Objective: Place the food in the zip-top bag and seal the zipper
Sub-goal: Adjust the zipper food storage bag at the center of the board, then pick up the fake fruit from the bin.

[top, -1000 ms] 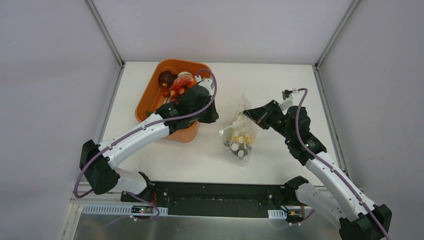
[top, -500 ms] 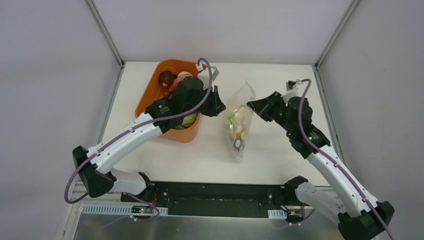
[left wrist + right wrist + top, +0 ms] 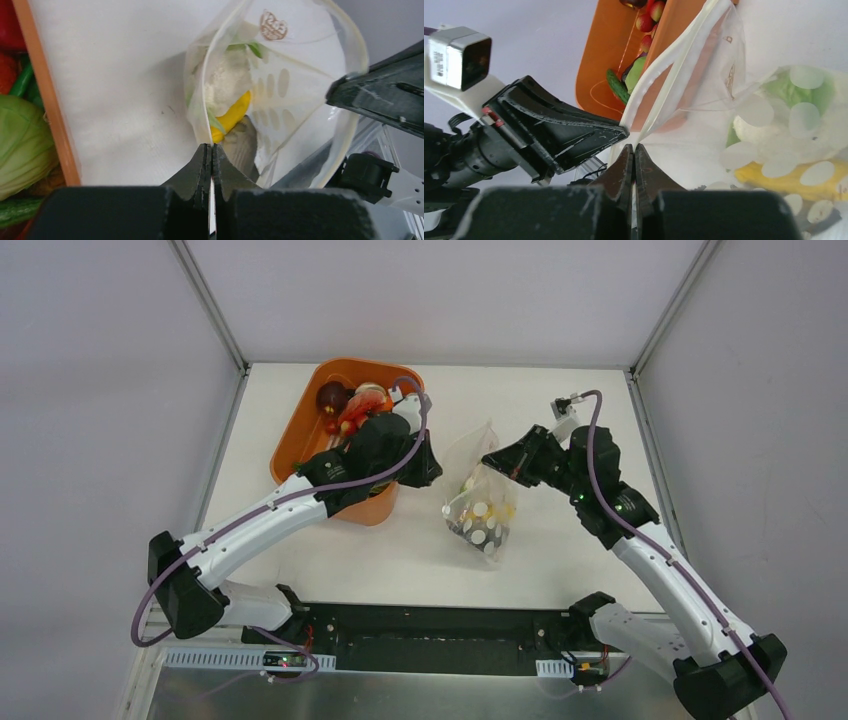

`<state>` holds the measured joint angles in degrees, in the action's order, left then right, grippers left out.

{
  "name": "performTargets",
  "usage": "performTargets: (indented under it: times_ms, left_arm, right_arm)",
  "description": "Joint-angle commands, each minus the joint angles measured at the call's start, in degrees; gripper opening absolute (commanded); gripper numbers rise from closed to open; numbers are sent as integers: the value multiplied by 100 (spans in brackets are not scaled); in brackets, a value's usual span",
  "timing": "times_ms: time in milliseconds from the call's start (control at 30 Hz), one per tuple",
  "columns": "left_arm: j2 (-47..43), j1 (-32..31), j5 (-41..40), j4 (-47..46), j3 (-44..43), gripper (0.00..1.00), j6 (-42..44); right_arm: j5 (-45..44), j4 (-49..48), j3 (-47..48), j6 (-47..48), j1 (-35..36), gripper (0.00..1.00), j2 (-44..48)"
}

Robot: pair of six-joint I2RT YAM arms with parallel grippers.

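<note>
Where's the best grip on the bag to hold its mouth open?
The zipper strip at the rim of the bag, pinched edge-on from opposite sides, as the left gripper and right gripper do now. It looks like the firmest band. The film below is limp, and the food weighs down the far end.
</note>
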<state>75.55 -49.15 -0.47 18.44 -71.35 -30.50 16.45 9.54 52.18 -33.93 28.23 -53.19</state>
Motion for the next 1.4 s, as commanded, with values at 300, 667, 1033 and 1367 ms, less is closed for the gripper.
performTargets:
  times_ms: [300, 667, 1033, 1367]
  left_arm:
    - [-657, -19, -1232, 213, 332, 69, -122]
    - [-1065, 329, -1264, 1063, -116, 93, 835]
    - [192, 1917, -1403, 1147, -1441, 99, 2433]
    - [3054, 2494, -1783, 1943, -3993, 94, 3359]
  right_arm:
    - [497, -137, 116, 36, -2, 0, -163]
    - [664, -336, -21, -80, -3, 0, -230]
    - [787, -435, -102, -198, -8, 0, -193]
    - [805, -455, -118, -237, -6, 0, -267]
